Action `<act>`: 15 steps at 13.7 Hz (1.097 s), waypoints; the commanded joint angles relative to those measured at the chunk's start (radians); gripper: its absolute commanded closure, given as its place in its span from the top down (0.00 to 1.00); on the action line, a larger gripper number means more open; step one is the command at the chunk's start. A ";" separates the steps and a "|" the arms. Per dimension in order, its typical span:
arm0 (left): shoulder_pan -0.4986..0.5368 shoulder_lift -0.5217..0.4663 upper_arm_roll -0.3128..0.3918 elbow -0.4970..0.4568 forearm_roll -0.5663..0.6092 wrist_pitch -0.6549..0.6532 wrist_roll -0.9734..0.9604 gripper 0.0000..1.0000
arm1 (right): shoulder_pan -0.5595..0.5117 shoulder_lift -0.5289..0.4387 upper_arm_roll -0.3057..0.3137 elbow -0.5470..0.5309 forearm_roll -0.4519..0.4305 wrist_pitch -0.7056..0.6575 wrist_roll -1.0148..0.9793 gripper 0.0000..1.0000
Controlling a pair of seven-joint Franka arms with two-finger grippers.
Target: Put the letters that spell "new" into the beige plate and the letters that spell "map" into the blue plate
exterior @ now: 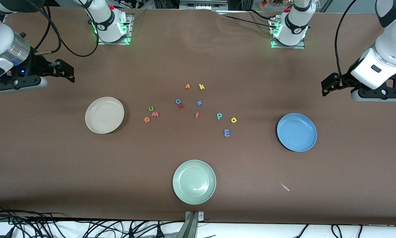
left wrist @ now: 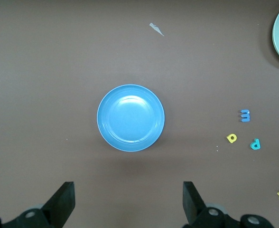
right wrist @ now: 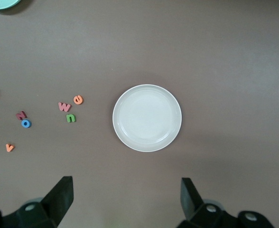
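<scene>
The beige plate [exterior: 104, 115] lies empty toward the right arm's end, with the green n [exterior: 151, 108], red-pink w [exterior: 155, 114] and orange e [exterior: 147, 119] clustered beside it. Toward the left arm's end lies the empty blue plate [exterior: 297, 132]. Teal p [exterior: 219, 116], yellow a [exterior: 233, 120] and blue m [exterior: 227, 133] lie between it and the table's middle. My right gripper [exterior: 65, 70] hangs open and empty above the table near the beige plate [right wrist: 147, 118]. My left gripper [exterior: 330, 85] hangs open and empty near the blue plate [left wrist: 130, 118].
A pale green plate [exterior: 194, 181] sits near the front edge. Other letters lie mid-table: orange v [exterior: 187, 86], yellow k [exterior: 201, 86], blue o [exterior: 178, 101], blue x [exterior: 199, 102], red-pink f [exterior: 197, 115]. A small scrap [exterior: 285, 187] lies nearer the camera than the blue plate.
</scene>
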 commanded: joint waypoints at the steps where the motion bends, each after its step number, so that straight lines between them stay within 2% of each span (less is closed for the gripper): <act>1: -0.011 0.014 -0.003 0.027 -0.022 -0.027 0.004 1.00 | 0.003 -0.012 0.004 -0.016 -0.016 0.011 0.004 1.00; 5: -0.028 0.030 -0.022 0.024 -0.023 -0.056 0.012 1.00 | 0.003 -0.012 0.004 -0.014 -0.016 0.011 0.004 1.00; 6: -0.042 0.059 -0.042 0.027 -0.016 -0.058 0.008 1.00 | 0.003 -0.012 0.004 -0.014 -0.016 0.013 0.004 1.00; 10: -0.129 0.154 -0.044 0.030 -0.023 -0.047 -0.011 1.00 | 0.003 -0.010 0.004 -0.020 -0.016 0.025 0.009 1.00; 13: -0.215 0.245 -0.044 0.030 -0.020 0.052 -0.144 1.00 | 0.005 -0.004 0.005 -0.026 -0.015 0.036 0.013 1.00; 15: -0.287 0.306 -0.046 0.030 -0.023 0.135 -0.283 1.00 | 0.008 0.005 0.031 -0.072 -0.007 0.112 0.015 1.00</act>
